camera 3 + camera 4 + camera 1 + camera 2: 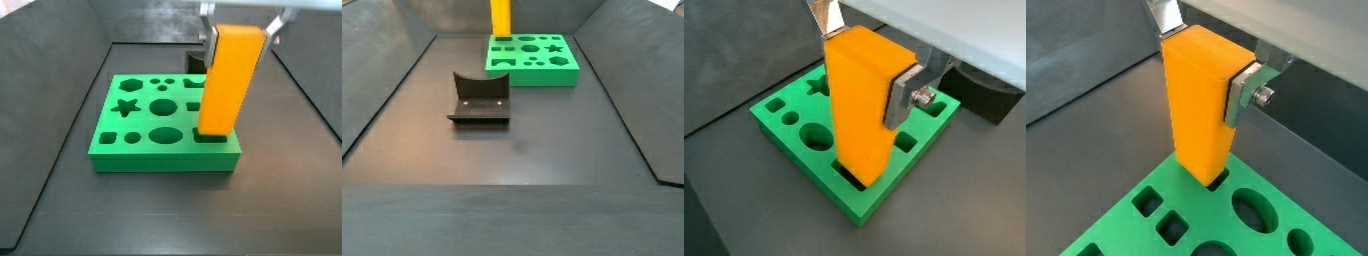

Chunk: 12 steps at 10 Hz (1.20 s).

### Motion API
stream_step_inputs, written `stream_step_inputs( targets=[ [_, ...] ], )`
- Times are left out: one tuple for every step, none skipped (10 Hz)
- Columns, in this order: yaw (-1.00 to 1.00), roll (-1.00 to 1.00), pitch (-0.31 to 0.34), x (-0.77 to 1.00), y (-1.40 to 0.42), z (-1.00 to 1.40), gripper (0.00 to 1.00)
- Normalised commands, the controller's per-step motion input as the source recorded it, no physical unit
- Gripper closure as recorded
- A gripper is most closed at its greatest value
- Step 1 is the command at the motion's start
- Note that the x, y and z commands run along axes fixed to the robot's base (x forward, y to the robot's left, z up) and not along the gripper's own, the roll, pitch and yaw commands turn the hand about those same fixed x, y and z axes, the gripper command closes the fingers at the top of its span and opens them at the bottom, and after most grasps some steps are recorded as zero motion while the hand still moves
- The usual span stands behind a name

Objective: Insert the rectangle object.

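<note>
The gripper (pixel 865 55) above the green board (pixel 798 135) is clamped on the upper end of the orange bar (pixel 865 105), one silver finger (pixel 902 95) flat against its side. The bar stands upright, its lower end just above a rectangular slot at the board's corner. In a side view, the dark fixture (pixel 478 98) sits on the floor at about seven o'clock from the board.

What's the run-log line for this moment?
end effector: shut on rectangle object near its top | rectangle object: upright, lower end just above slot at green board corner | fixture: apart from board | insertion: not yet begun
</note>
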Motion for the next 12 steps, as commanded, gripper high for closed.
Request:
stream_step_inputs(
  targets=[
    [0.00,0.02,-0.050,-0.13,-0.04,-0.20,1.00],
    [0.00,0.01,-0.053,-0.14,-0.09,-0.16,1.00],
    [0.01,0.03,-0.030,-0.07,-0.15,-0.14,1.00],
    [0.04,0.04,-0.009,0.00,-0.21,-0.21,1.00],
    [0.03,0.00,0.000,0.08,-0.10,-0.27,1.00],
    [0.01,0.00,0.000,0.18,0.00,-0.27,1.00],
    [0.00,0.02,0.007,0.20,0.00,-0.25,1.00],
    [0.01,0.03,0.009,0.16,0.00,-0.28,1.00],
    [0.06,0.04,0.013,0.15,0.00,-0.30,1.00],
    [0.06,0.04,0.000,0.01,0.00,-0.35,1.00],
    [0.06,0.04,-0.009,0.00,0.00,-0.41,1.00],
    [0.03,0.05,-0.053,-0.13,0.00,-0.44,1.00]
  ],
)
